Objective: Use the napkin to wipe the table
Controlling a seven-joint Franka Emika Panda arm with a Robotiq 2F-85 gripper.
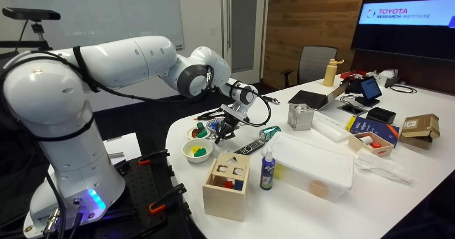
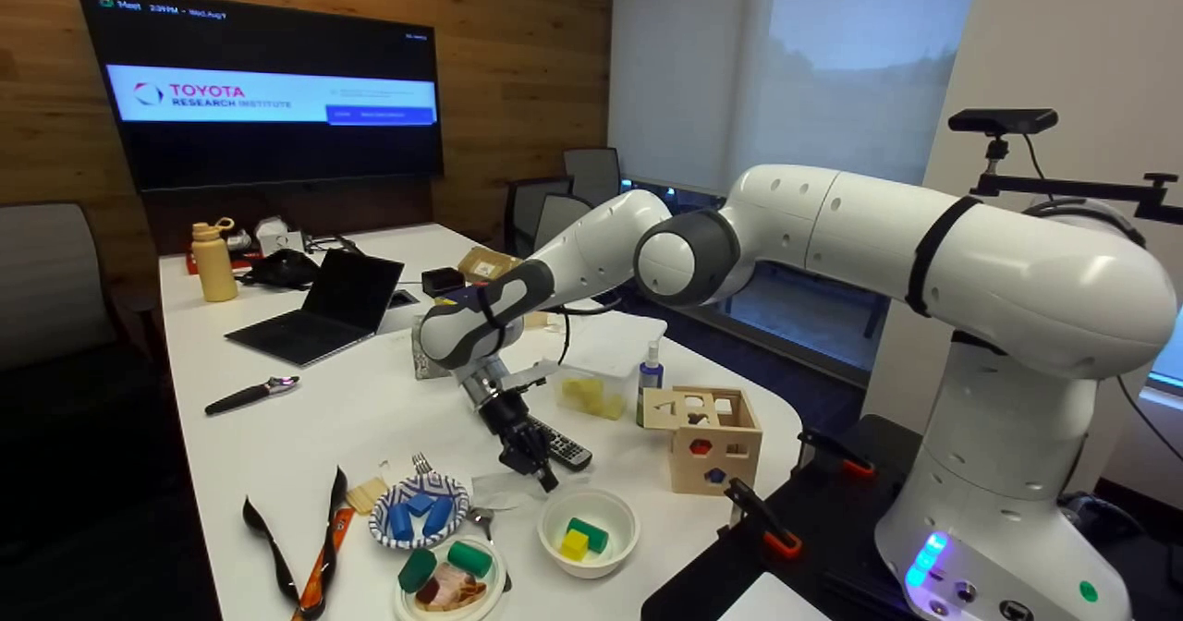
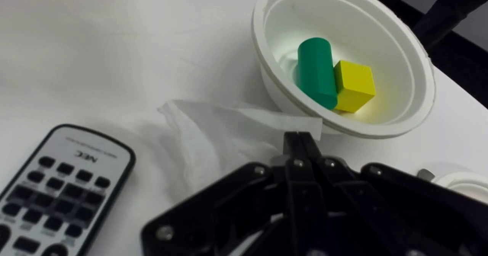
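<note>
The napkin (image 3: 225, 134) is thin, white and creased. It lies on the white table (image 3: 171, 58) between the remote and a white bowl, with one corner raised against the bowl's side. It also shows in both exterior views (image 1: 221, 147) (image 2: 504, 490). My gripper (image 3: 299, 134) points down at the table with its black fingertips together at the napkin's edge. The napkin's folds run to the fingertips, and it looks pinched between them. The gripper also shows in both exterior views (image 1: 218, 140) (image 2: 547, 482). The napkin's part under the fingers is hidden.
The white bowl (image 3: 263, 39) with a green cylinder and yellow cube stands right beside the fingertips. A remote (image 3: 68, 187) lies on the other side. A wooden shape box (image 1: 225, 203), spray bottle (image 1: 267, 171), green can (image 1: 269, 133) and patterned bowl (image 2: 379, 519) are nearby.
</note>
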